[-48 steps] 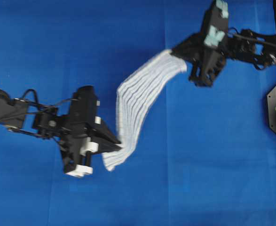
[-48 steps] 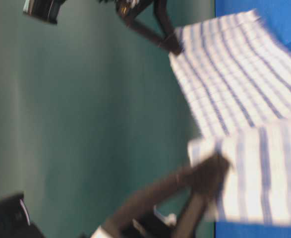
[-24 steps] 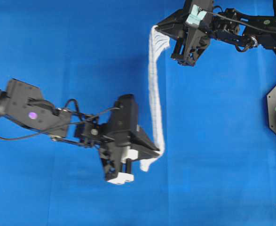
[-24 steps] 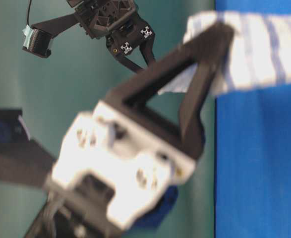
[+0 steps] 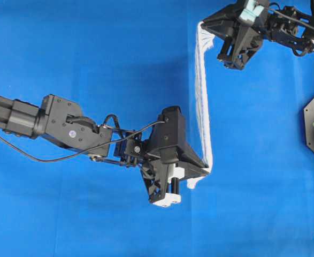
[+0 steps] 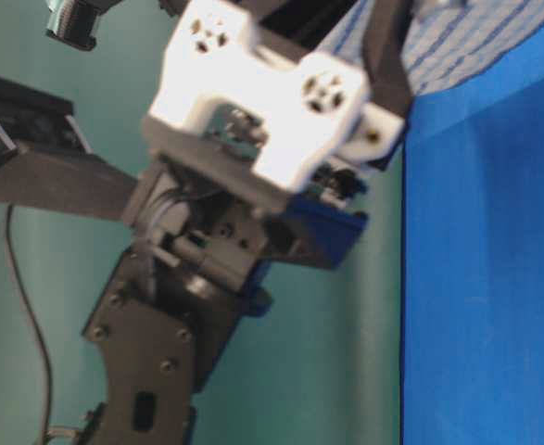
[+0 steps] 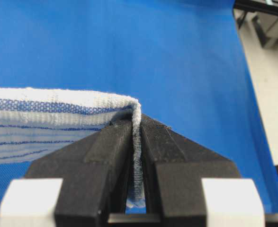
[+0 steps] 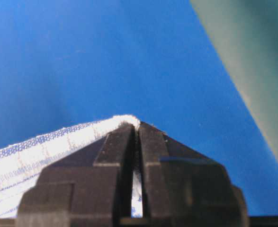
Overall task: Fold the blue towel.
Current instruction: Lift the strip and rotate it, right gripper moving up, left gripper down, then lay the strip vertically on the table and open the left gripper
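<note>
Both grippers are clamped on the blue-striped white towel (image 5: pixel 202 101), which hangs stretched edge-on above the blue table covering (image 5: pixel 92 48): left gripper (image 5: pixel 206 170) pinching its near corner, right gripper (image 5: pixel 204 25) its far corner (no legible writing anywhere).

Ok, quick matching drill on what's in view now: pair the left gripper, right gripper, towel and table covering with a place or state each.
Things:
1. left gripper
2. right gripper
3. blue-striped white towel
4. table covering

States:
A. plain solid blue, lying flat
B. shut on the towel's lower end in the overhead view
C. stretched between both grippers
D. shut on the towel's upper end in the overhead view

Pairs: 1-B, 2-D, 3-C, 4-A
</note>
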You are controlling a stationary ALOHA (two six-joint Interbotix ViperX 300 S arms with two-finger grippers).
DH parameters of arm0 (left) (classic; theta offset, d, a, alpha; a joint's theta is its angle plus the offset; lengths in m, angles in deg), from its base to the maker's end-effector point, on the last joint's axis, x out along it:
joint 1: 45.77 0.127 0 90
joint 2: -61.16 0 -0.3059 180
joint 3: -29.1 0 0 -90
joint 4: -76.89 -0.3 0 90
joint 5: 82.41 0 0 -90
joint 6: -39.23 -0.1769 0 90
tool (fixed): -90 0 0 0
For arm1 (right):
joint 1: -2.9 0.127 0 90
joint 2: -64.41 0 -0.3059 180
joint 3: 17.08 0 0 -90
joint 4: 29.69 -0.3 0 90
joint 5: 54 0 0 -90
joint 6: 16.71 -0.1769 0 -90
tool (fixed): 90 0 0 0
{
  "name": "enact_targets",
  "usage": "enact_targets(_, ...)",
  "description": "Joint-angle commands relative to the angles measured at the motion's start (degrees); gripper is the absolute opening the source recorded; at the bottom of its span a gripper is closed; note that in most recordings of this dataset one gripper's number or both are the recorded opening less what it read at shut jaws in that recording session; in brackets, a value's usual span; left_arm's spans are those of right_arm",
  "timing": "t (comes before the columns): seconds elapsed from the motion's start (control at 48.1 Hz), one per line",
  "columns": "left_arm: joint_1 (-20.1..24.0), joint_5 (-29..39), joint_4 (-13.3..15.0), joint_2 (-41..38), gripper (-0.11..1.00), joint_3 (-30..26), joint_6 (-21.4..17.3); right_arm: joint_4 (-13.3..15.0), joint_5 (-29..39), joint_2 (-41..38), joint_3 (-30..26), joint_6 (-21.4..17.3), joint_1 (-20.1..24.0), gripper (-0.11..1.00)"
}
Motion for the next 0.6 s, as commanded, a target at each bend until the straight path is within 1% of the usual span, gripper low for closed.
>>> enact_targets(0.0, -0.26, -1.41, 0.09, 0.97, 0.02, -0.97, -0.09, 0.62, -0.26, -0.09, -1.41, 0.18, -0.53, 0.02)
enact_targets(0.208, -0.7, -4.48, 0.62, 1.49, 0.02, 2.29, 0.79, 2.2, -0.26, -5.98, -5.98, 0.26, -0.53, 0.02)
enact_targets(0.395, -1.93, -8.09, 2.81, 3.08, 0.02, 7.12, 1.23, 2.72, -0.18, -12.92, -11.16, 0.53, -0.53, 0.02)
enact_targets(0.478, -2.55, -10.02, 4.75, 3.87, 0.02, 9.4, 1.23, 2.81, 0.18, -15.73, -13.36, 0.53, -0.44, 0.02)
enact_targets(0.582, -3.34, -12.22, 7.82, 4.92, 0.02, 12.57, 1.23, 3.08, 0.88, -18.54, -16.08, 0.53, -0.18, 0.02)
